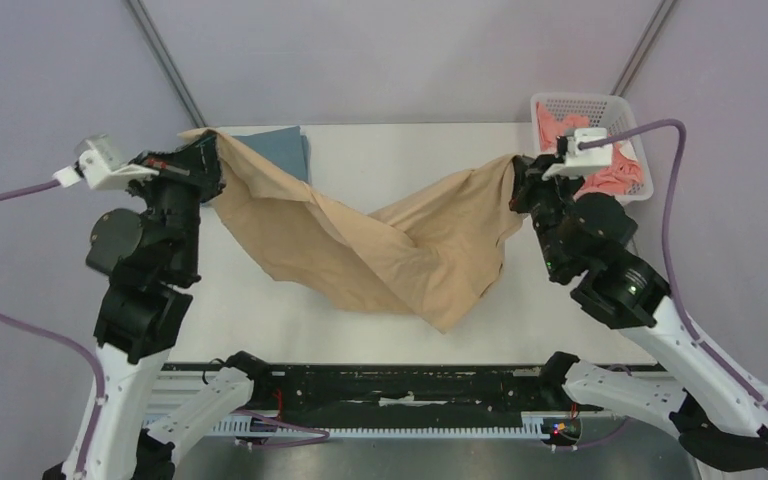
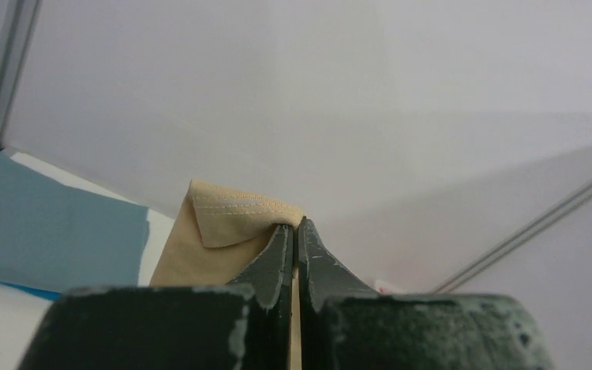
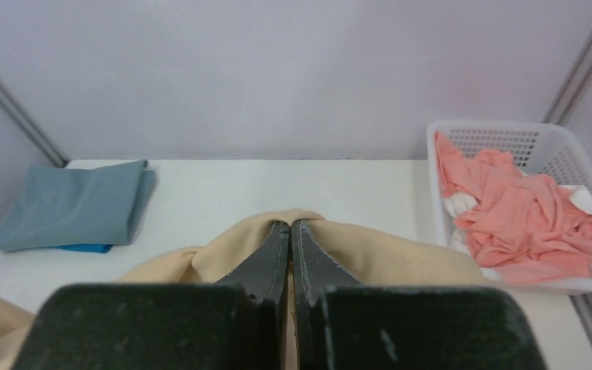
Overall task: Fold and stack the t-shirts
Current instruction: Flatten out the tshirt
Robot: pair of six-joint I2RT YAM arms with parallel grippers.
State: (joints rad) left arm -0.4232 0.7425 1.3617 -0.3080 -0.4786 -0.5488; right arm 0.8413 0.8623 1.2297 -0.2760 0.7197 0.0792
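We saw the tan t-shirt [image 1: 390, 250] stretched between the two arms above the worktop [image 1: 400, 150], lifted at both ends and sagging in the middle. The left gripper [image 1: 208, 158] was clenched on one edge of it over the far left corner of the worktop. In the left wrist view its jaws were pressed together, with a stitched hem folded over just past the fingertips [image 2: 277, 254]. The right gripper [image 1: 517, 182] was likewise clamped on the shirt's other end, near the far right corner, and in the right wrist view the cloth humped over its closed jaws. The shirt's loose lower part drooped over the middle of the worktop toward the near edge; we could not tell how much of it touched the surface.

At the far left corner lay the grey-blue t-shirt [image 1: 282, 145], folded flat and partly hidden from above by the tan cloth. The bright blue t-shirt [image 3: 85, 248] showed only as a thin strip beneath it. The coral pink t-shirt [image 3: 516, 208] lay crumpled in the white lattice basket [image 1: 600, 102], which stood at the far right corner, just beside the right gripper.
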